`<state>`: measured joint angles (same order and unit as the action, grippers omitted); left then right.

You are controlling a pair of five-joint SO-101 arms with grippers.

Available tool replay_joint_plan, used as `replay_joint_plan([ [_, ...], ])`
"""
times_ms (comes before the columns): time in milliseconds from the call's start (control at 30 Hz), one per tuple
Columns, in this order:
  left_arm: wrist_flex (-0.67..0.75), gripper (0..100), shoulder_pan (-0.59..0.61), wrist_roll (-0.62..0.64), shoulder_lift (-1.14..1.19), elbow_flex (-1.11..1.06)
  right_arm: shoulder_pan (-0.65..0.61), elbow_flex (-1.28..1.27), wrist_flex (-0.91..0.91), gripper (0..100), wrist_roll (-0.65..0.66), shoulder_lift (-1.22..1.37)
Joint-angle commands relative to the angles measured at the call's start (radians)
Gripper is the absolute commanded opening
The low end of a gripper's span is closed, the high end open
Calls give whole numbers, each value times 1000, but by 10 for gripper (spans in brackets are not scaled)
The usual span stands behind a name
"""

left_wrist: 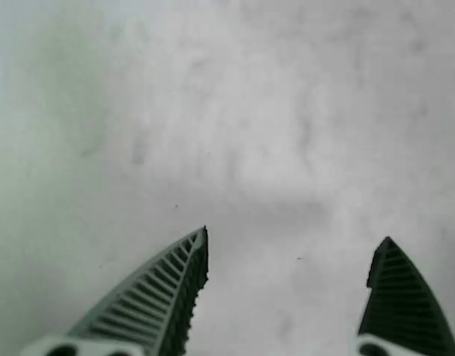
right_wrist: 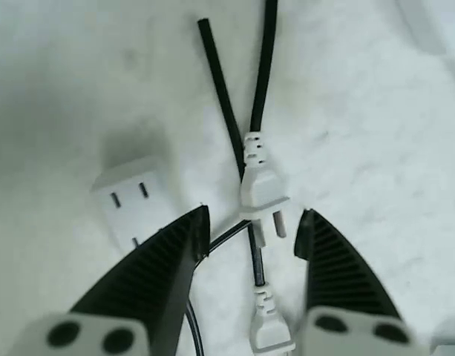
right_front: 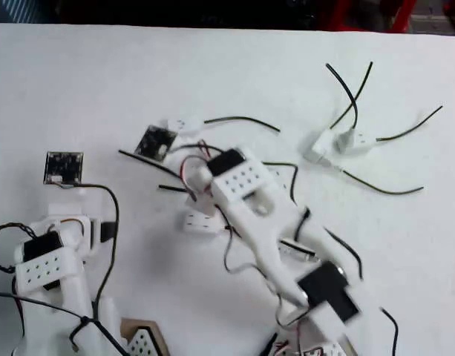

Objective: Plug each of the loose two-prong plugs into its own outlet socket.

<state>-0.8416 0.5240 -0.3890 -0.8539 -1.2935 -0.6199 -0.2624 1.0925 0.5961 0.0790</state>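
One white plug [right_wrist: 263, 189] lies on the table [right_wrist: 375, 133] under the right tool [right_wrist: 255, 215], which hangs wide open — outlet socket [right_wrist: 131, 200] just beside it, second plug [right_wrist: 270, 330] near, cords [right_wrist: 227, 111] crossing. Left tool [left_wrist: 295, 234] open too, over the table.

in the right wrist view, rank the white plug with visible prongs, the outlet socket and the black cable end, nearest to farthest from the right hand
1. white plug: prongs sit between the right hand's open fingers.
2. outlet socket: close beside one finger.
3. black cable end: well beyond the plug, out on the table.
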Motion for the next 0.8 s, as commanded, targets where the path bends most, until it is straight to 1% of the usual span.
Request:
replay_joint_plan([
  [0,20,335,-2,12,-25,0,28,132,-15,180,-9,94],
  [100,20,335,-2,12,-25,0,42,199,7,180,-9,186],
  [300,20,335,-2,12,-25,0,54,338,131,180,-9,337],
  [467,20,335,-2,12,-25,0,84,385,160,178,-9,404],
  [633,20,335,-2,12,-25,0,102,390,156,71,-8,417],
  [767,20,335,-2,12,-25,0,102,436,163,18,-8,417],
])
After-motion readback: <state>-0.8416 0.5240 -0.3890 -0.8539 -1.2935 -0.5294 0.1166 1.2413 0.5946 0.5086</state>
